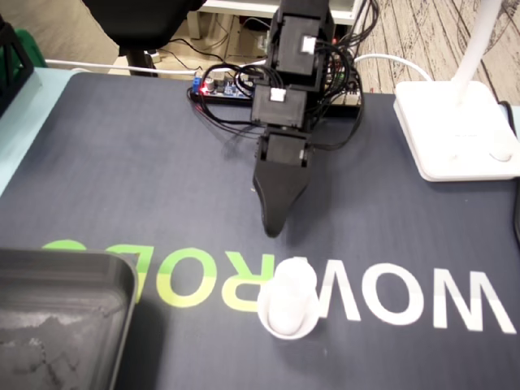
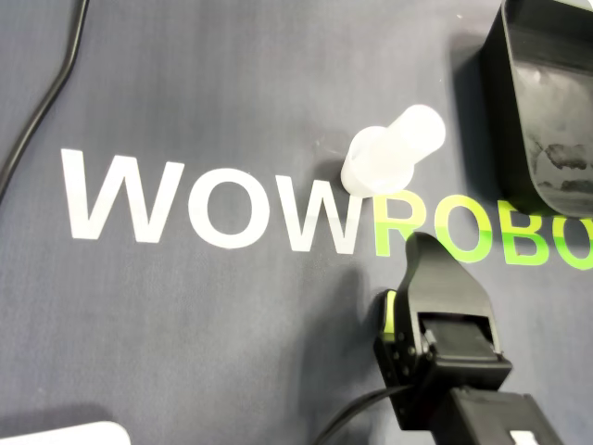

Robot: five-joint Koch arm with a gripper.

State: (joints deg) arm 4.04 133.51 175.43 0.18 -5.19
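1. Quick count: one arm (image 1: pixel 284 97), one gripper (image 1: pixel 274 226), one white plastic piece (image 1: pixel 288 302), one dark tray (image 1: pixel 65 262), one white lamp base (image 1: pixel 455 134) and one big dark mat (image 1: pixel 122 162) with WOWROBO printed on it, covering most of the bench (image 1: pixel 20 110).
2. The white plastic piece is a little stepped thing, wide at the bottom and narrower on top. It stands upright on the mat. In the overhead view it (image 2: pixel 394 153) sits at the top edge of the lettering, where the white W meets the green R.
3. The arm comes in from the back edge of the mat in the fixed view. It's folded forward, with the gripper angled down and its tip close to the mat.
4. The gripper is near the white piece but clear of it and holds nothing. In the overhead view its tip (image 2: pixel 422 246) is just below and a bit right of the piece.
5. Only one black pointed tip shows in both views, so I honestly can't tell if it's clenched or released.
6. The tray sits in the bottom left corner of the fixed view, well apart from the gripper.
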